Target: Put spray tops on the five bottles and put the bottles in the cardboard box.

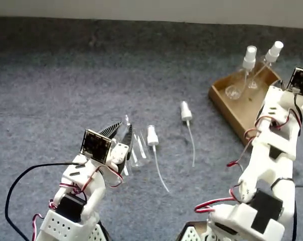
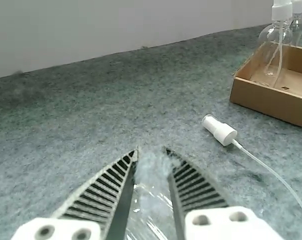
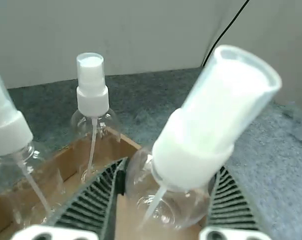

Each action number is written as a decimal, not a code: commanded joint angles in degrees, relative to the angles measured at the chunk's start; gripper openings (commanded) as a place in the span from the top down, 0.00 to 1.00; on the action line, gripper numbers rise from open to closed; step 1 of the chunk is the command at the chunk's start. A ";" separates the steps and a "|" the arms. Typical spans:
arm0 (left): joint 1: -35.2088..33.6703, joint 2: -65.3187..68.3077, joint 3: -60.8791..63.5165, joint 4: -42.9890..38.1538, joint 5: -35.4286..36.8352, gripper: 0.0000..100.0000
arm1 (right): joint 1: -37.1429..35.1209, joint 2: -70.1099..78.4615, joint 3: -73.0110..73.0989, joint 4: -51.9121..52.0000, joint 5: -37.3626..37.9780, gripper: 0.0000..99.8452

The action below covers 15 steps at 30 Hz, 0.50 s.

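High view, stock count: a brown cardboard box (image 1: 244, 108) sits at the far right of the grey carpeted table (image 1: 66, 75). Right wrist view shows three clear plastic bottles with white spray tops at the box, one of them (image 3: 92, 95) standing at its far side; three of five look done.

Two loose white spray tops with long dip tubes remain to fit: one (image 1: 152, 136) beside the left gripper (image 1: 119, 133), one (image 1: 185, 111) mid-table.

- Left gripper: jaws narrow, clamped on an uncapped clear bottle (image 1: 137, 148) lying near left.
- Right gripper (image 3: 171, 167): jaws part-open, apparently gripping a tilted capped bottle (image 3: 166, 202) over the box.
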 commanded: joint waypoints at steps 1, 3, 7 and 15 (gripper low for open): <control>-0.66 -0.13 1.10 0.35 -0.44 0.95 | -0.66 2.59 -6.90 -2.07 0.88 0.86; -0.66 -0.13 1.10 0.35 -0.44 0.95 | -0.66 5.05 -9.10 -2.07 0.88 0.86; -0.66 -0.13 1.10 0.35 -0.44 0.95 | -0.66 9.10 -12.00 -2.07 0.79 0.86; -0.66 -0.13 1.10 0.35 -0.44 0.95 | -3.12 15.78 -16.84 -2.07 0.88 0.86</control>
